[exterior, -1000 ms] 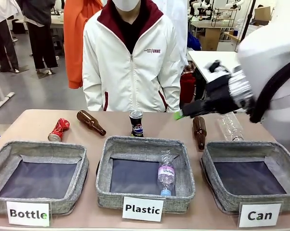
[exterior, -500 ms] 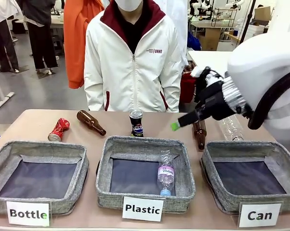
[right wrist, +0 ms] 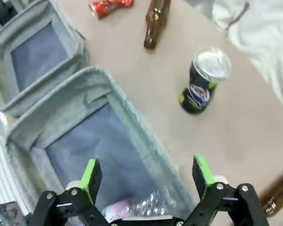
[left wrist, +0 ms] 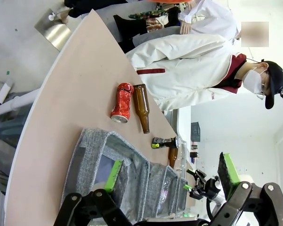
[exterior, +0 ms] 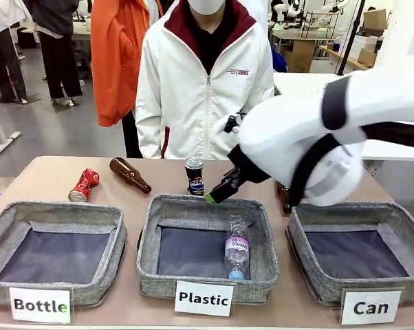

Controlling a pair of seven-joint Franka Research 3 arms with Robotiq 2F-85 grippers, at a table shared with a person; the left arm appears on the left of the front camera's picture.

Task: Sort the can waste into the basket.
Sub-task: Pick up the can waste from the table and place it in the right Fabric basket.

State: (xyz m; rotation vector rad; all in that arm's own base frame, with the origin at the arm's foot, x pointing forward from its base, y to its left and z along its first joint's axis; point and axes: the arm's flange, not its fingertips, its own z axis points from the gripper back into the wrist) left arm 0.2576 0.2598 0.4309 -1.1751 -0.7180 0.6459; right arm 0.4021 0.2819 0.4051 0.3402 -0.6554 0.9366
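Right gripper, fingers spread and empty, hovers with dark can at 1 o'clock; crushed red can untouched; Can basket unfilled. Left gripper agape.

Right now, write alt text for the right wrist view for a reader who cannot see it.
Open jaws with green pads hang over a grey basket holding a clear plastic bottle, with an upright dark can on the tan table beyond its rim. Farther off lie a brown bottle and a crushed red can.
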